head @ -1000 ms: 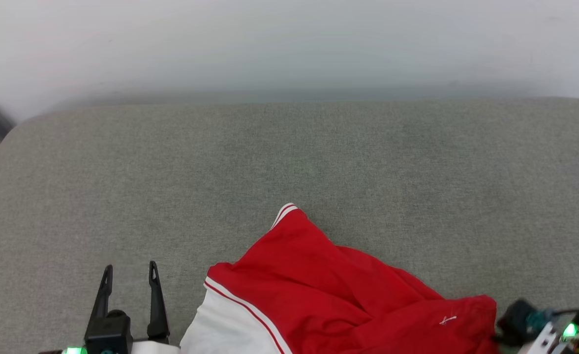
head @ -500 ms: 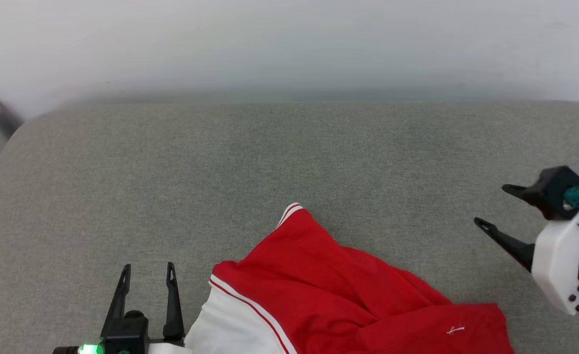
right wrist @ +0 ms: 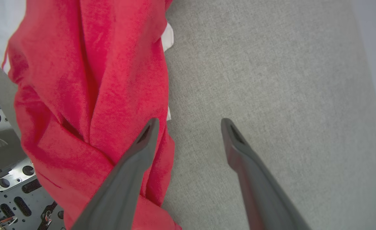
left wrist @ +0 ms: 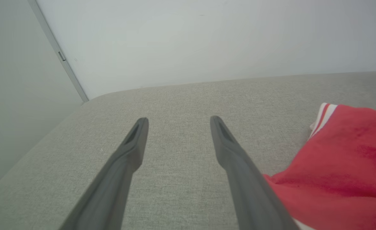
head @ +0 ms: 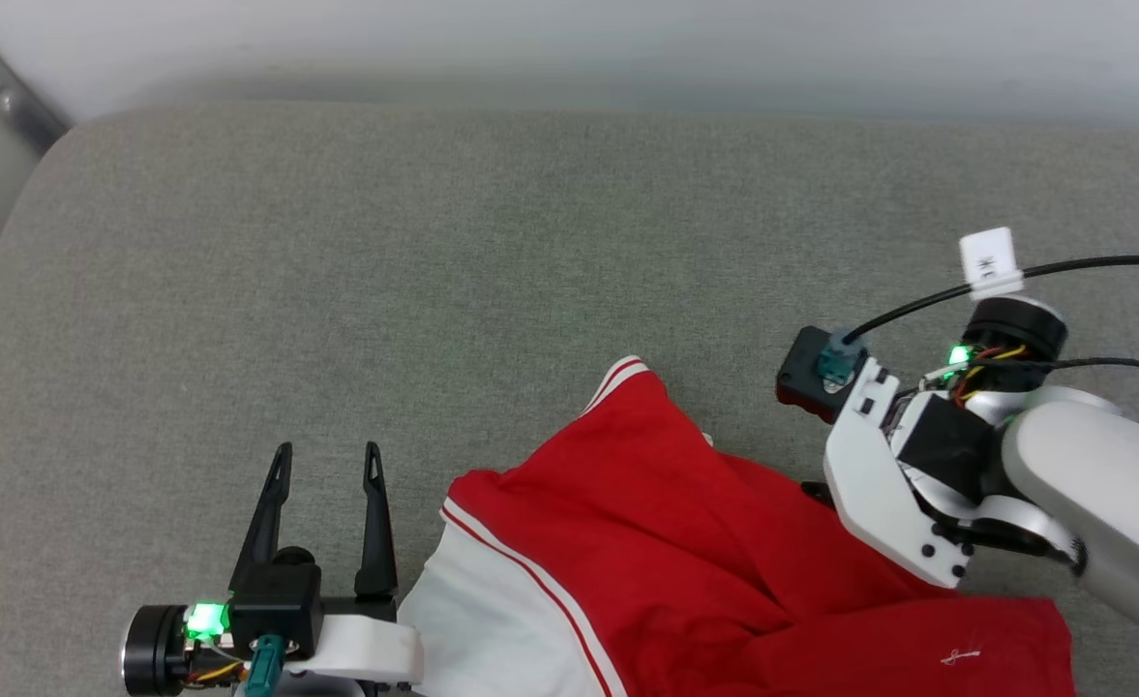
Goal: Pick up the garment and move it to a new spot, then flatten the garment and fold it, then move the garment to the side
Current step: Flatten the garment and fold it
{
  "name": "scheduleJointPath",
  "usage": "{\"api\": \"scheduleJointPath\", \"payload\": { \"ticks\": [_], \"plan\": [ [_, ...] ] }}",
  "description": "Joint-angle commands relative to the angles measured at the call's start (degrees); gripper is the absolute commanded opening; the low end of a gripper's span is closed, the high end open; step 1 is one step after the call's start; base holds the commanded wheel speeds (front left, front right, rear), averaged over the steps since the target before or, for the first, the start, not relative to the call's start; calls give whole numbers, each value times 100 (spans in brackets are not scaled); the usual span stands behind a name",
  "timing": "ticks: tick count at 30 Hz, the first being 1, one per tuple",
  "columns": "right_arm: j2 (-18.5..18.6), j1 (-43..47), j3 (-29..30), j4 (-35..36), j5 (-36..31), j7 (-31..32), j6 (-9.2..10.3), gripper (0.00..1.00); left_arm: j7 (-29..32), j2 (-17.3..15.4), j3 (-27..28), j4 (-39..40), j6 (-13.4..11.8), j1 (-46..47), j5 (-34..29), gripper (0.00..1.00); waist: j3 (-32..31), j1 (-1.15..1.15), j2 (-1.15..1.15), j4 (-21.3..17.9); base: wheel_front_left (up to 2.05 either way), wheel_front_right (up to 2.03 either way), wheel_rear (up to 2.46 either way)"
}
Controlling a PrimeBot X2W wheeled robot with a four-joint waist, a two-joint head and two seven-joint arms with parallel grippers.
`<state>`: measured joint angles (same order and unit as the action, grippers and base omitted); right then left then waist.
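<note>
Crumpled red-and-white garment [head: 685, 552], apparently unheld

Grey fabric surface [head: 434, 242], pale wall [head: 530, 34] behind it, grey corner strip [head: 10, 97].

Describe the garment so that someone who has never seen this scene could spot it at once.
Look at the wide grey upholstered surface below the pale wall. At its near edge, between the left gripper and the right gripper, lies the garment, crumpled. It is the one bright red thing there, with a white sleeve edged in red-white stripes.
</note>
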<state>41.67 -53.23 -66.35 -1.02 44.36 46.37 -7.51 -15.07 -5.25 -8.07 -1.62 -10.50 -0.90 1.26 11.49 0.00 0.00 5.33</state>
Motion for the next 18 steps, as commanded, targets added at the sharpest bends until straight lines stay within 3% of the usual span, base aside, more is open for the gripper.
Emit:
{"api": "scheduleJointPath", "payload": {
  "ticks": [1,6,9,16,17,18],
  "plan": [
    [-126,-160,-185,-150,72,-33,4,100,-15,11,-11,33,14,106,-1,100,216,0,0,136,0,0,0],
    [-539,-409,-661,-613,129,-26,4,100,-15,77,-60,56,17,335,38,100,534,0,0,293,0,0,0],
    [-692,-6,-717,-567,-50,320,3,100,-15,110,-84,23,17,450,71,100,681,0,0,383,0,0,0],
    [-678,495,-792,-444,-316,650,2,100,-15,147,-87,-54,19,596,98,100,819,0,0,487,0,0,0],
    [-681,476,-792,-451,-351,609,2,40,-15,149,-75,-66,17,594,100,100,805,0,0,482,0,0,0],
    [-687,450,-785,-469,-384,568,2,0,-15,152,-56,-82,15,579,99,100,775,0,0,471,0,0,0]
  ]
}}
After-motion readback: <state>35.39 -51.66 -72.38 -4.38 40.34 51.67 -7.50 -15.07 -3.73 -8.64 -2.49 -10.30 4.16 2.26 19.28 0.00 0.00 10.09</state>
